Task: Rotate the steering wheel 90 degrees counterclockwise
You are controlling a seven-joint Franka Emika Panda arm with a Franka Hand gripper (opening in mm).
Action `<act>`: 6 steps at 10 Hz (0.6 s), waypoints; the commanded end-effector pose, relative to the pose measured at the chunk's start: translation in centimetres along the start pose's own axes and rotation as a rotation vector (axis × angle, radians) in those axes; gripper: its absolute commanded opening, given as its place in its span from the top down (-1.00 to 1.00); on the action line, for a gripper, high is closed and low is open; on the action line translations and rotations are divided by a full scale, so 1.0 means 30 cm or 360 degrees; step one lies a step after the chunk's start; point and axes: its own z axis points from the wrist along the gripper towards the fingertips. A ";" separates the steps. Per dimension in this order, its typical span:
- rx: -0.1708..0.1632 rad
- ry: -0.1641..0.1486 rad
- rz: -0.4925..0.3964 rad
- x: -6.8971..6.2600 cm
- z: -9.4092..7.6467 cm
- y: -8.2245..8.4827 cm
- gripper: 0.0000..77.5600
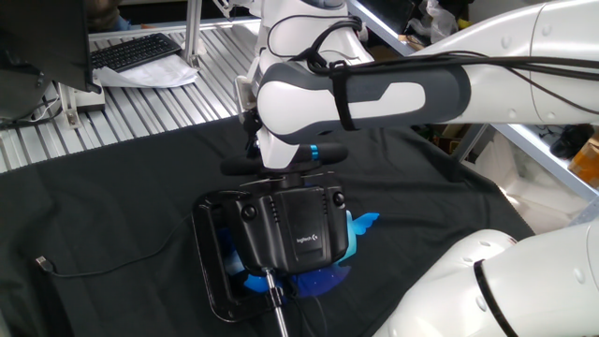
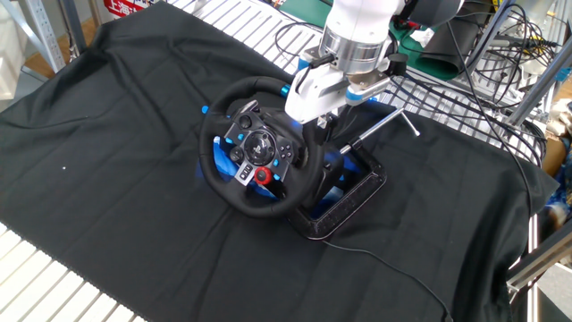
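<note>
Robotics lab, metal racks [image 2: 465,98], cables [image 2: 500,45], keyboard [image 1: 136,51]

One fixed view looks down from behind the boxy housing [image 1: 298,227], close in; the other faces the steering wheel [image 2: 257,150] from farther off. Both share the black-draped worktop [image 2: 116,134].

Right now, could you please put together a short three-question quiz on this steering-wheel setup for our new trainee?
1. True or false: the steering wheel lies flat on the black cloth.
2. Where is the gripper? A) at the wheel's upper rim, by the blue band B) at the lower rim C) far from the wheel
3. What colour is the round knob on the wheel's hub?

Key: 1 false, it stands tilted on its base; 2 A; 3 red.
</note>
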 end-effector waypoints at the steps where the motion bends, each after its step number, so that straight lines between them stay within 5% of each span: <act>1: -0.0005 -0.0006 0.0000 -0.003 0.000 0.002 0.97; 6: -0.0008 -0.0016 0.0003 -0.002 0.000 0.004 0.97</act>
